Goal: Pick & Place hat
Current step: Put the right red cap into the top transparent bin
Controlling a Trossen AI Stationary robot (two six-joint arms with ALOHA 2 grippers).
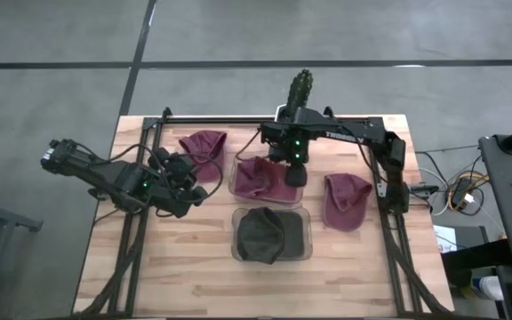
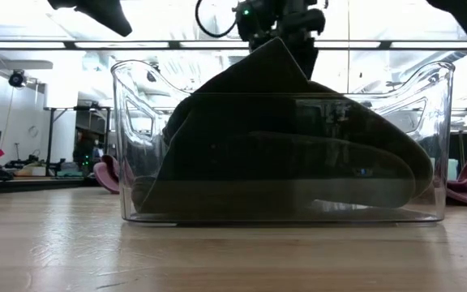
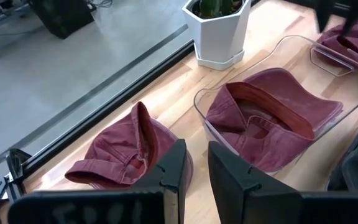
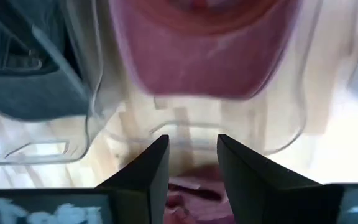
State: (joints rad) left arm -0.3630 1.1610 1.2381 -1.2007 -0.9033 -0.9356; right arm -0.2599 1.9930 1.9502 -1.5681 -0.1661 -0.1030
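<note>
A maroon hat (image 1: pixel 256 178) lies in the far clear bin (image 1: pixel 235 188); it also shows in the left wrist view (image 3: pixel 272 115) and, blurred, in the right wrist view (image 4: pixel 210 56). A dark hat (image 1: pixel 267 235) fills the near clear bin (image 2: pixel 128 138). A second maroon hat (image 1: pixel 203 144) lies on the table at the far left (image 3: pixel 129 152), and a third (image 1: pixel 347 201) at the right. My right gripper (image 1: pixel 294 178) hangs over the far bin's right end, open and empty (image 4: pixel 192 142). My left gripper (image 1: pixel 194 188) hovers at the table's left, fingers slightly apart and empty (image 3: pixel 196 152).
A cactus in a white pot (image 1: pixel 302 89) stands at the table's far edge behind the bins (image 3: pixel 219 31). A black frame rail (image 1: pixel 238 120) runs along the far side. Bare wood (image 1: pixel 176 276) lies toward the near edge.
</note>
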